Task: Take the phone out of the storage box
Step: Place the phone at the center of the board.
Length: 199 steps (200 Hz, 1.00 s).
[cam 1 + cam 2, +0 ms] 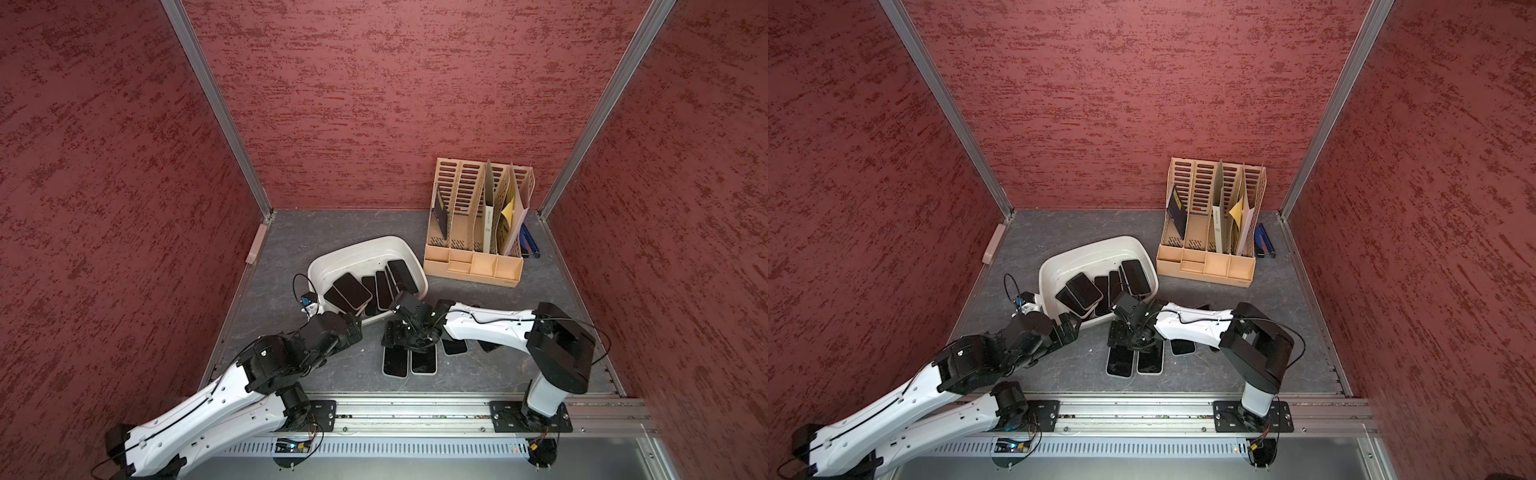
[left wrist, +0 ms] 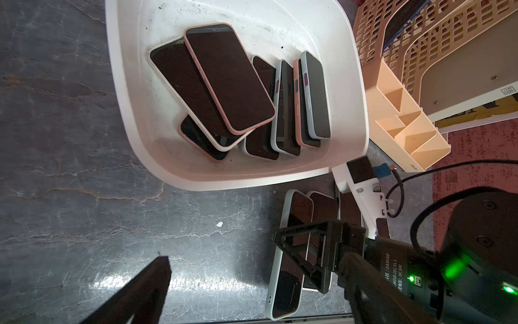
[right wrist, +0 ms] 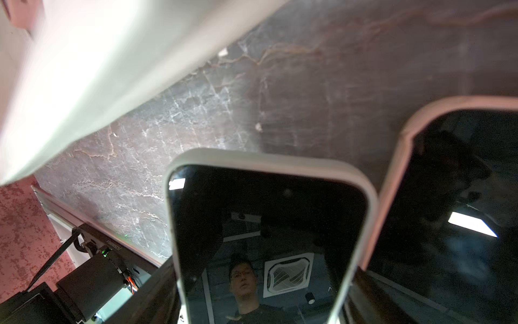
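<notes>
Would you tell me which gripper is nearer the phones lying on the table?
Right. The right gripper is directly over the phones, straddling one; the left gripper hangs open beside them.

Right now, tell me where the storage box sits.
In both top views the storage box sits mid-table, left of the beige file organizer and just behind the row of phones laid on the table.
</notes>
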Tool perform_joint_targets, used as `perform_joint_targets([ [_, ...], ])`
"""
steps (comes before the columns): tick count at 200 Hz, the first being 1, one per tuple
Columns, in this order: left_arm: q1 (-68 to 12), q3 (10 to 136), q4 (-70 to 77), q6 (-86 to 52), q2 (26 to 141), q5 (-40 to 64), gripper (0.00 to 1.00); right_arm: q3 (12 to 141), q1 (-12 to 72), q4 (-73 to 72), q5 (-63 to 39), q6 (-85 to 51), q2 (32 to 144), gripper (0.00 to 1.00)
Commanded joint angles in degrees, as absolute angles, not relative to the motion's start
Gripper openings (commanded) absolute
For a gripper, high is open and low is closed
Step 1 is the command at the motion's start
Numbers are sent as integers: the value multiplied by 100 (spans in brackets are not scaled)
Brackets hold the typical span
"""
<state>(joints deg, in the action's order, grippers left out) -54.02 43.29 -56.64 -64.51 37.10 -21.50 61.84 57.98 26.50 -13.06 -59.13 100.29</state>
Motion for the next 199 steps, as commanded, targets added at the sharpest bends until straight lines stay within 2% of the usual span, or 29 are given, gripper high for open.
perform_joint_targets([
  [1,-5422,4411,-5904,-6519,3582,-2294,100,6387,5836,2345,-1268,-5992,10266,81],
  [76,-5421,4363,-6025,-6597,3437,-2301,100,6512,5862,2828,-1052,-5835,10544,85],
  [151,-5399,4339,-6006,-6791,3514,-2320,100,6532,5871,3201,-842,-5675,10366,93],
  [199,-4744,4484,-6163,-6975,3512,-1797,100,7323,5995,4166,-170,-4028,9539,98],
])
